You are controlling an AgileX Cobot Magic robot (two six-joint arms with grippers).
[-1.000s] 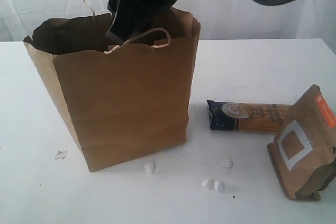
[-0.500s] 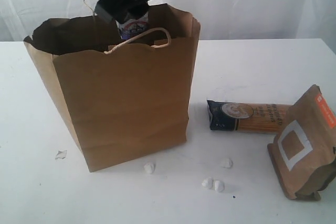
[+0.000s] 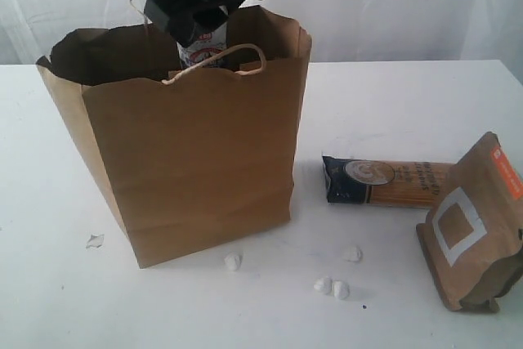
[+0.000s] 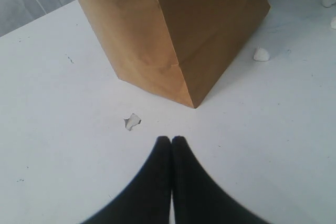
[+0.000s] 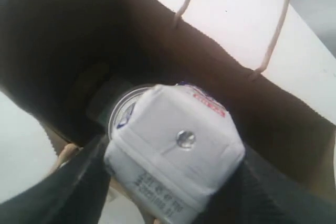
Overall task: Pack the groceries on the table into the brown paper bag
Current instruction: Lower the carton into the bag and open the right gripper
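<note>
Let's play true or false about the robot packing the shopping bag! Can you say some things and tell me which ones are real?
1. The right gripper holds the small white-blue carton at the open top of the brown paper bag. True.
2. The dark-blue spaghetti packet is inside the bag. False: it lies on the table, next to the brown pouch.
3. The left gripper has its fingers shut with nothing between them. True.
4. The bag has fallen on its side. False: it stands upright.
</note>
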